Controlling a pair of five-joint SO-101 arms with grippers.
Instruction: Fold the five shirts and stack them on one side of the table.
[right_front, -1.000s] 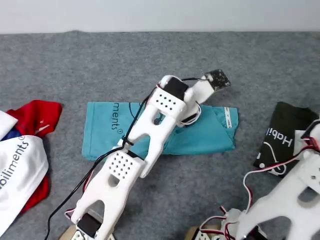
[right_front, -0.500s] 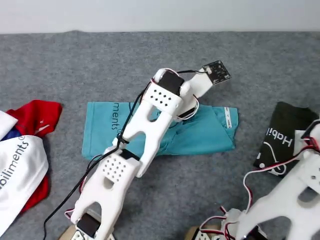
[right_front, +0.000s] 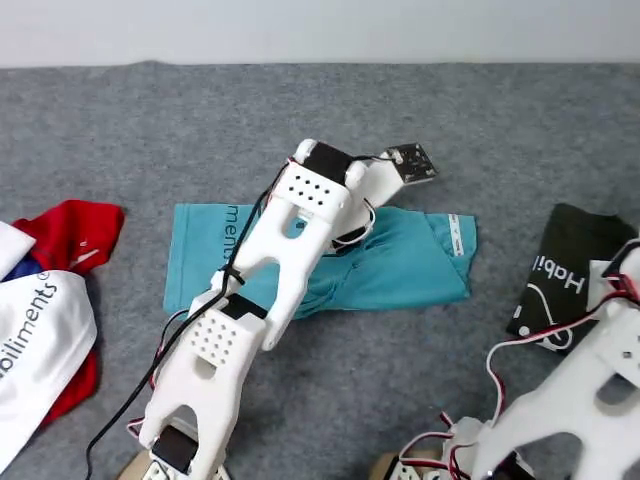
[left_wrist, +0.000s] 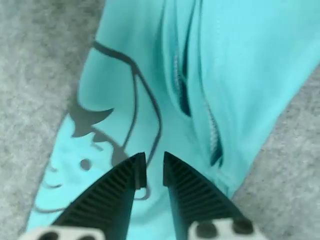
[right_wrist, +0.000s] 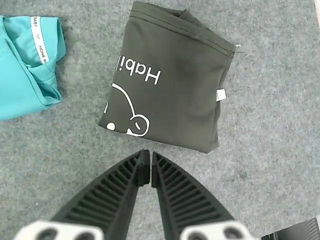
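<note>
A teal shirt (right_front: 420, 262) lies flat in the middle of the grey table, partly folded, with a dark printed outline on it. My left arm (right_front: 300, 225) stretches over it from the near side. In the left wrist view my left gripper (left_wrist: 150, 165) hovers just above the teal shirt (left_wrist: 225, 60), its fingers a narrow gap apart with nothing between them. A folded dark shirt (right_wrist: 170, 90) with white print lies at the right. My right gripper (right_wrist: 150, 159) is shut and empty on the near side of it, over bare table.
A white shirt (right_front: 35, 320) and a red shirt (right_front: 75, 235) lie crumpled in a heap at the table's left edge. My right arm (right_front: 590, 390) stands at the near right corner. The grey table (right_front: 200, 120) is bare behind the teal shirt.
My left arm has swung leftward over the teal shirt, its wrist shifting a little to the left. The right arm and the other shirts have not moved.
</note>
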